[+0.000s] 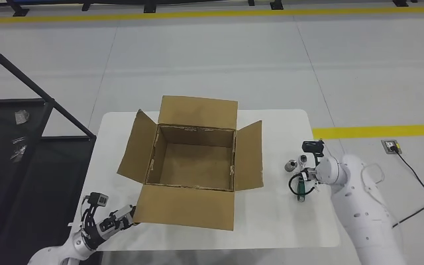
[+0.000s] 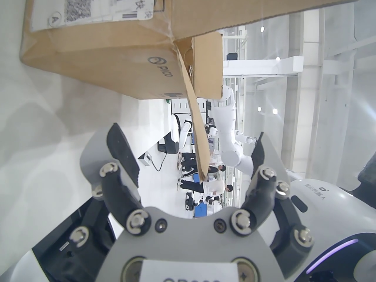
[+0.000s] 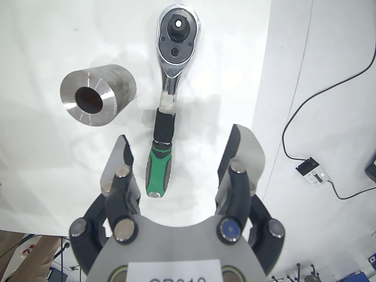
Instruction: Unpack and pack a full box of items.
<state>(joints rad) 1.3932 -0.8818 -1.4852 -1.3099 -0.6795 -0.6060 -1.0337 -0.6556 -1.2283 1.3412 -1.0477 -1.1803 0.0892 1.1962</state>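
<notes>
You are, I judge, at the start of repacking: the box (image 1: pixel 195 162) stands in the middle of the table (image 1: pixel 278 126) with all 4 flaps folded out and looks bare inside, and the wrench (image 3: pixel 171 89) and the metal cylinder (image 3: pixel 98 93) lie on the table just beside its right flap. Your right gripper (image 3: pixel 180 137) hangs above the wrench's green handle with its jaws wide open and holding nothing. Come straight down so the fingers straddle the handle across its narrow width. Grip toward the black collar, since the steel head looks heavy and may tip the tool. Keep clear of the cylinder, which stands on its end near the wrench and could tip if nudged. The right wrist view gives you the handle's line between the jaws and the cylinder's bore; the top view adds the box's inside and the route over the flap. The left wrist view alone shows the labelled outer wall and a flap edge beyond your left gripper (image 2: pixel 187 133), whose jaws are open and empty
</notes>
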